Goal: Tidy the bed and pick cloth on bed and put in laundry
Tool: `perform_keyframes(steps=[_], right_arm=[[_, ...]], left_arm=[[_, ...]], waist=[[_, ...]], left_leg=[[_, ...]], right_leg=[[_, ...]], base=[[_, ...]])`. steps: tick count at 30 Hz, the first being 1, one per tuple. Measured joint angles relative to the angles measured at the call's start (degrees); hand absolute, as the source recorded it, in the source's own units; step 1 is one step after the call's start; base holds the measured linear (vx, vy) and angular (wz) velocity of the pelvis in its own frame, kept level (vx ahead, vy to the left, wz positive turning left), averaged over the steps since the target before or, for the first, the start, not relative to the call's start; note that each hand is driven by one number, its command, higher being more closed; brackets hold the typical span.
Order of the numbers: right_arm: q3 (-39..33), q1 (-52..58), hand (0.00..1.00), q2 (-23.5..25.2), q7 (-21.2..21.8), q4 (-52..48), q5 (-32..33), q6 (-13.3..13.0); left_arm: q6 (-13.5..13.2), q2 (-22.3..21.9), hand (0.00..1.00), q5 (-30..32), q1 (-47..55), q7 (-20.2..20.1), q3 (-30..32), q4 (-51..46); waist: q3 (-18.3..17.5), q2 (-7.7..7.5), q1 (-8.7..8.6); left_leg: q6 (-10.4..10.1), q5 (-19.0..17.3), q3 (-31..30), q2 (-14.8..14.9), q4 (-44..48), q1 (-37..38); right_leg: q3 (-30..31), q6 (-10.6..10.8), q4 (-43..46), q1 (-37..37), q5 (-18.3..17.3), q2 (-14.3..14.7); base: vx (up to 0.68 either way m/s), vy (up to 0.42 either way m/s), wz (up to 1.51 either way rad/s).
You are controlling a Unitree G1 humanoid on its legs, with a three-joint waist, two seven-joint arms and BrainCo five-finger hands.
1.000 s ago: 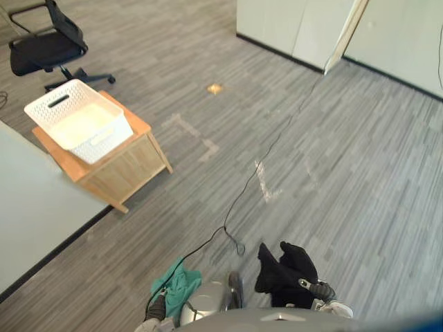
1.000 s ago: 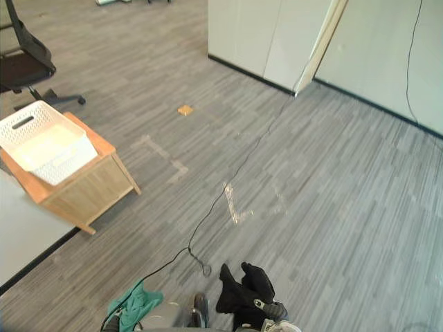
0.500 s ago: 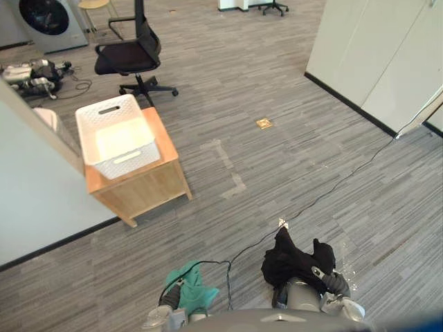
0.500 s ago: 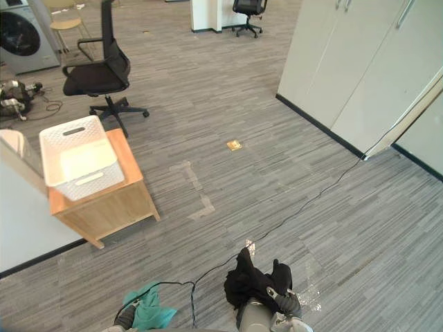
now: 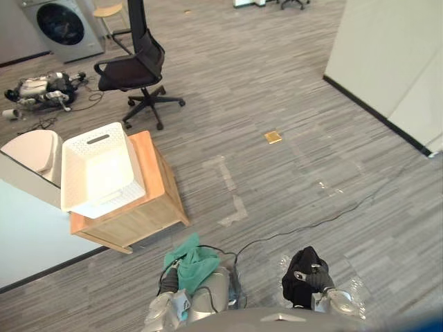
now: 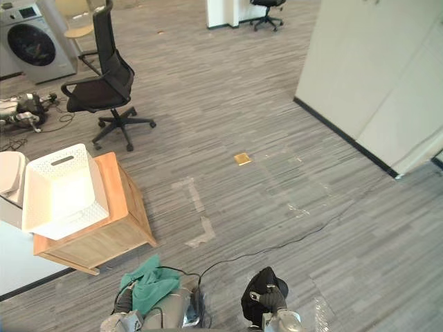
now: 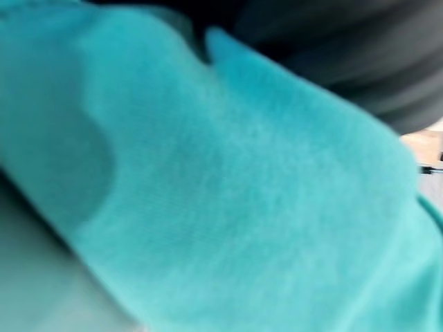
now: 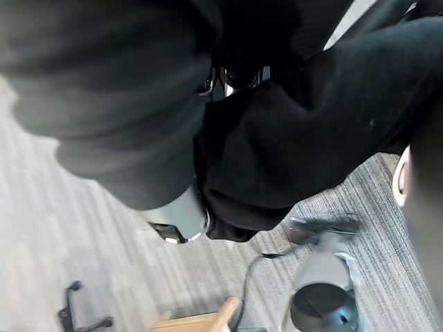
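Note:
My left hand [image 5: 168, 282], low in the left eye view, is shut on a bunched teal cloth [image 5: 192, 263]; in the left wrist view that teal cloth [image 7: 228, 200] drapes over the fingers. My right hand [image 5: 309, 279] is shut on a black cloth [image 5: 299, 271], held as a tight bundle above the floor. In the right wrist view the black cloth [image 8: 291, 138] hangs past the dark ribbed cover. The white slotted laundry basket [image 5: 82, 149] stands on a low wooden table [image 5: 154, 181], ahead and to the left of both hands, apart from them.
A white partition [image 5: 24, 232] borders the left, with a round white object [image 5: 31, 149] beside the basket. A black office chair [image 5: 135, 66], a washing machine [image 5: 61, 21] and gear on the floor [image 5: 41, 86] lie beyond. White cabinets [image 5: 394, 55] stand at the right.
The whole picture has swung, so the camera has turned; the basket and table now sit nearer, at the left. Both cloths stay in the hands, the black one bunched tighter.

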Motion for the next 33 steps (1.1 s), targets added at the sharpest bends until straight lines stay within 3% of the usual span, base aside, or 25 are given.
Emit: perform_keyframes(steps=[1, 3, 5, 7, 8, 9, 10, 11, 12, 13, 15, 16, 18, 19, 20, 21, 22, 23, 24, 25, 27, 28, 30, 33], right_arm=[[-0.2, 0.7, 1.00, 0.4, 0.2, -0.2, 0.2, -0.3], [0.0, 0.8, 1.00, 1.2, 0.1, -0.1, 0.6, -0.3], [0.0, 0.7, 1.00, 1.6, -0.5, -0.3, 0.6, -0.2], [-0.3, 0.4, 1.00, 1.8, -1.3, -0.3, 0.6, 0.2], [-0.9, 0.4, 1.00, 1.5, -1.6, -0.4, 0.6, 0.3], [-1.2, 0.2, 1.00, 1.3, -1.8, -0.3, 0.7, 0.2], [-1.2, 0.6, 1.00, 1.3, -1.8, -0.2, 0.8, 0.3], [-1.2, 1.0, 1.00, 1.2, -1.8, -0.3, 1.0, 0.3], [-1.6, 1.7, 1.00, 1.1, -1.8, -1.4, 2.5, 0.3], [-1.6, 1.7, 1.00, 0.9, -1.7, -1.9, 3.0, 0.2], [-2.3, 2.0, 1.00, 0.3, -1.8, -2.8, 5.1, -0.7], [-2.3, 2.3, 1.00, 0.0, -1.7, -3.0, 5.7, -1.0], [-2.7, 2.9, 1.00, -0.4, -1.7, -3.8, 6.8, -1.2], [-3.3, 3.2, 1.00, -0.2, -1.6, -3.9, 6.7, -1.2], [-3.2, 3.2, 1.00, 0.0, -1.5, -4.1, 6.7, -1.2], [-2.9, 3.2, 1.00, 0.2, -1.3, -4.3, 6.6, -1.1], [-2.0, 3.5, 1.00, 0.7, -1.1, -4.5, 6.5, -1.1], [-1.6, 3.5, 1.00, 0.9, -0.5, -4.8, 6.4, -0.7], [-1.6, 3.2, 1.00, 0.1, -0.5, -4.9, 6.4, -0.4], [-1.0, 2.9, 1.00, -0.4, -0.4, -4.8, 6.3, 0.3], [0.0, 2.7, 1.00, -1.0, -0.2, -4.7, 6.4, 1.5], [0.2, 2.8, 1.00, -1.3, 0.1, -4.9, 6.6, 2.0], [1.8, 2.8, 1.00, -2.2, 0.4, -4.5, 6.0, 2.6], [3.1, 2.0, 1.00, -2.1, 0.7, -2.0, 5.8, 2.9]], left_arm=[[1.2, 0.2, 1.00, 0.8, -0.7, 0.3, -0.2, 0.0], [3.2, 0.6, 1.00, 1.1, -1.3, 1.0, 0.3, 0.0], [4.4, 0.8, 1.00, 1.1, -1.4, 2.2, 0.3, 0.1], [4.4, 0.9, 1.00, 1.1, -1.0, 3.7, 0.2, 0.8], [4.4, 0.9, 1.00, 1.0, -1.0, 3.8, 0.1, 1.4], [4.4, 1.1, 1.00, 0.9, -1.1, 3.7, 0.0, 2.1], [4.5, 1.9, 1.00, 1.0, -1.1, 3.8, -0.2, 2.6], [4.7, 2.1, 1.00, 1.0, -1.1, 4.0, -0.2, 2.9], [5.0, 2.2, 1.00, 1.1, -1.1, 4.7, -0.2, 3.4], [4.9, 2.4, 1.00, 1.0, -1.1, 5.0, -0.5, 3.8], [4.9, 2.5, 1.00, 1.1, -1.0, 4.8, -1.7, 4.0], [4.9, 2.3, 1.00, 1.1, -1.0, 4.8, -1.7, 4.0], [4.7, 1.8, 1.00, 1.2, -1.2, 4.7, -1.4, 3.9], [4.2, 1.6, 1.00, 1.2, -0.6, 4.6, -0.8, 3.9], [4.1, 1.4, 1.00, 1.3, -0.1, 4.5, 0.2, 3.8], [4.0, 1.3, 1.00, 1.5, 0.2, 4.6, 0.6, 3.8], [3.8, 1.3, 1.00, 1.9, 1.2, 4.6, 2.1, 3.5], [3.8, 0.8, 1.00, 1.9, 1.7, 5.0, 2.8, 3.6], [3.8, 0.0, 1.00, 1.9, 2.2, 5.2, 2.8, 4.1], [3.2, -0.8, 1.00, 2.0, 2.7, 5.2, 3.5, 3.9], [2.5, -1.9, 1.00, 1.7, 2.9, 5.3, 6.3, 3.6], [2.0, -2.7, 1.00, 1.5, 3.3, 5.3, 7.7, 3.5], [0.7, -3.8, 1.00, 1.1, 4.9, 5.1, 9.4, 1.9], [0.4, -2.7, 1.00, 0.6, 5.4, 4.8, 8.1, 1.8]], waist=[[-0.2, -0.89, -0.73], [-0.5, -1.58, 0.18], [-0.8, -1.42, 0.39], [-1.4, -1.01, 0.18], [-1.6, -0.73, 0.07], [-1.4, -0.63, 0.08], [-1.3, -1.34, -0.37], [-1.4, -1.62, -0.55], [-1.6, -1.61, -0.96], [-1.6, -1.67, -1.36], [-1.7, -1.46, -2.36], [-1.8, -1.29, -2.66], [-2.0, -0.49, -3.08], [-2.4, 0.34, -2.67], [-2.4, 0.56, -2.26], [-2.4, 0.55, -1.91], [-2.7, -0.25, -1.29], [-2.8, -0.19, -1.36], [-2.9, 1.07, -1.26], [-3.4, 1.63, -0.96], [-3.4, 1.99, -0.76], [-3.2, 2.32, -1.10], [-2.7, 3.48, -0.25], [-2.4, 2.28, 0.64]], left_leg=[[0.6, 0.0, 2.6, -1.2, -0.9, -0.1], [3.9, -1.8, 4.3, -2.3, -0.8, 0.3], [4.4, -3.0, 4.2, -2.9, -1.0, 2.0], [4.3, -4.7, 2.2, -3.1, -1.3, 5.3], [3.8, -6.3, 0.5, -3.1, -2.2, 7.6], [3.4, -9.0, -2.4, -3.6, -3.8, 11.0], [3.3, -9.5, -4.4, -4.5, -4.3, 13.0], [3.2, -9.9, -5.6, -4.8, -4.6, 14.3], [2.6, -11.2, -9.0, -5.0, -5.5, 17.2], [2.5, -11.7, -11.0, -5.0, -5.5, 18.2], [2.0, -13.3, -17.0, -4.7, -5.0, 19.9], [2.0, -13.8, -18.8, -4.5, -4.5, 20.0], [1.1, -16.0, -24.4, -2.9, -2.6, 20.0], [-0.7, -18.1, -27.8, -0.9, -0.5, 20.1], [-2.0, -19.7, -28.9, 0.4, 0.8, 20.2], [-3.1, -20.8, -28.9, 1.3, 1.7, 20.4], [-5.3, -22.9, -28.6, 2.5, 3.2, 21.4], [-7.2, -24.6, -28.5, 4.4, 4.3, 23.1], [-7.3, -24.6, -28.4, 5.8, 5.0, 23.6], [-8.8, -23.1, -27.8, 7.3, 8.3, 22.9], [-8.7, -19.3, -26.9, 8.3, 19.9, 18.9], [-8.6, -13.7, -26.8, 9.5, 31.9, 13.8], [-9.1, -13.1, -23.4, 13.4, 52.0, 4.2], [-9.0, -14.6, -17.1, 12.8, 53.5, -3.1]], right_leg=[[-2.8, 2.1, -0.5, 0.9, 1.3, -0.6], [-4.0, 3.6, -0.8, 2.1, 4.4, -0.5], [-3.6, 4.8, 0.8, 3.3, 8.2, -0.5], [-2.4, 5.2, 13.3, 0.9, 10.5, -2.4], [-1.2, 4.2, 23.6, -2.3, 11.7, -4.2], [2.0, 3.3, 38.5, -7.5, 11.5, -6.7], [4.5, 3.2, 47.0, -11.3, 9.3, -8.0], [5.8, 2.8, 50.9, -13.6, 7.8, -8.2], [8.2, 0.7, 55.7, -19.7, 4.8, -7.9], [9.3, 0.7, 56.0, -23.2, 2.6, -7.8], [10.6, -0.5, 49.6, -29.6, -0.3, -7.8], [10.8, -0.6, 45.8, -30.6, -0.4, -7.8], [12.0, -0.5, 29.7, -31.3, 0.8, -7.4], [13.6, -0.9, 16.9, -31.3, 4.5, -6.2], [14.9, -0.7, 11.9, -31.1, 6.8, -5.5], [15.4, -0.5, 9.4, -31.1, 8.2, -5.2], [15.3, -0.8, 8.0, -30.9, 11.4, -5.0], [14.7, -1.0, 12.1, -30.3, 16.1, -4.5], [13.9, -1.8, 15.4, -30.6, 13.3, -3.6], [12.7, -2.6, 19.9, -30.9, 9.1, -3.2], [10.7, -3.8, 22.6, -28.7, 4.2, -2.9], [9.2, -4.4, 21.6, -25.2, 2.3, -1.6], [6.1, -5.1, 16.9, -16.8, 0.1, 1.3], [3.4, -4.7, 9.7, -8.8, 0.4, 2.4]], base=[[0.55, 0.084, 1.08], [0.47, 0.082, 0.93], [0.34, 0.049, 0.61], [0.45, 0.061, 0.60], [0.40, 0.045, 0.62], [0.39, 0.028, 0.76], [0.31, -0.007, 0.78], [0.43, -0.045, 0.99], [0.32, -0.061, 1.03], [0.30, -0.073, 1.12], [0.31, -0.155, 1.49], [0.41, -0.238, 1.88], [0.35, -0.239, 1.53], [0.46, -0.338, 1.22], [0.48, -0.361, 1.00], [0.52, -0.415, 0.61], [0.55, -0.452, 0.68], [0.55, -0.456, 0.63], [0.53, -0.441, 0.57], [0.60, -0.514, 0.33], [0.52, -0.468, 0.43], [0.40, -0.375, 0.57], [0.47, -0.404, 0.48], [0.33, -0.235, 0.31]])
